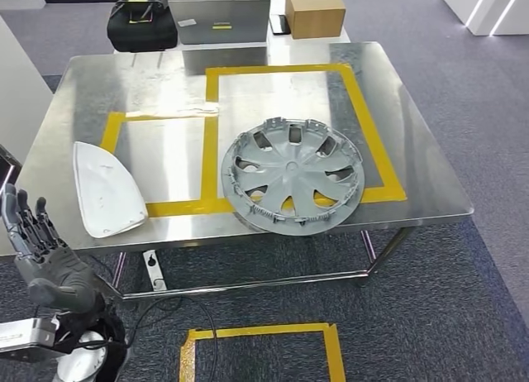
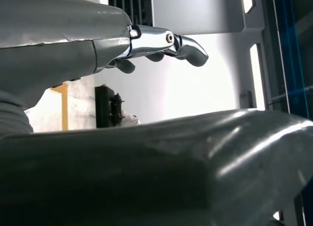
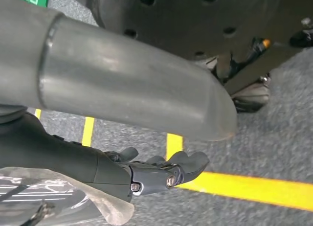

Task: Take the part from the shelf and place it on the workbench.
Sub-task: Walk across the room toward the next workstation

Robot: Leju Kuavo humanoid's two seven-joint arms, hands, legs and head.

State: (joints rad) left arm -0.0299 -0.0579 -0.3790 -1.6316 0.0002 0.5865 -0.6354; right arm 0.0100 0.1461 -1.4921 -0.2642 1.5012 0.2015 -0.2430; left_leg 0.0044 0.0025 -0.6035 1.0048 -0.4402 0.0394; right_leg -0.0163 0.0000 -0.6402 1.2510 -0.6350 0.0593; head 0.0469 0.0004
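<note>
Both robot hand point(image 1: 44, 250) point(image 3: 155, 174) units empty, fingers apart

Grey hubcap point(image 1: 293, 176), white part point(image 1: 106, 189), yellow tape point(image 1: 212, 134).

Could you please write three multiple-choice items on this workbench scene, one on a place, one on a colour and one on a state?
1. Where does the grey wheel cover lie?
A. on the workbench, over the yellow tape
B. on the carpet
C. on the cardboard box

2. What colour is the tape that marks the workbench?
A. red
B. yellow
C. blue

3. What is the left hand doing?
A. holding the wheel cover
B. holding the white part
C. holding nothing, fingers apart

Answers:
1 A, since the cover rests on the metal top across the front tape line.
2 B, since the rectangles on the top are outlined in yellow.
3 C, since the hand is raised off the table's front left corner, clear of the white part.
</note>
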